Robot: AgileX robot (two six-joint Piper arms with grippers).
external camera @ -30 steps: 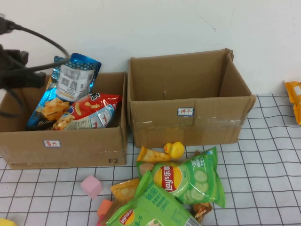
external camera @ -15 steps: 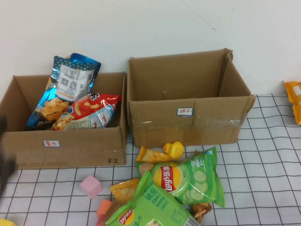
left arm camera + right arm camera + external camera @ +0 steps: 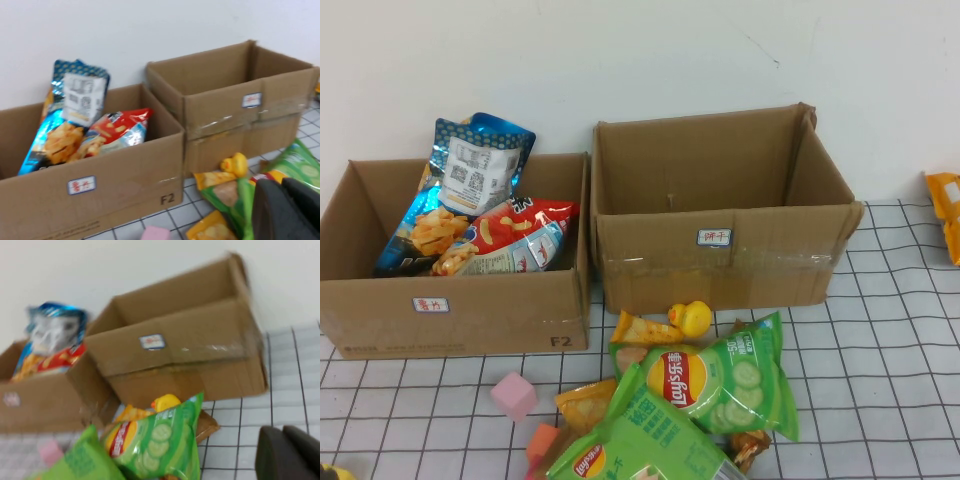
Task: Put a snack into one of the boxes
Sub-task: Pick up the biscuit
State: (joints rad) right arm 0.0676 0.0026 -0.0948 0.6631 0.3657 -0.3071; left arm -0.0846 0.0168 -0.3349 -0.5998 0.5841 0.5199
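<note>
High view, stock for you: left box point(image 3: 450, 320) holds a blue bag point(image 3: 470, 170) and a red bag point(image 3: 515, 235); right box point(image 3: 720, 210) shows nothing inside. Green chip bag point(image 3: 715, 375) lies on the table just before the right box, overlapping other packets. Risk, as you reach: a pinch may drag the neighbours along. Left gripper point(image 3: 287, 212) and right gripper point(image 3: 290, 452) are both held high, back from that bag, jaws seemingly closed, holding nothing.

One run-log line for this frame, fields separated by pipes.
left gripper: raised well above table, empty | right gripper: above mat, empty | left box: two bags | right box: contents unseen | green Lay's bag: on mat
</note>
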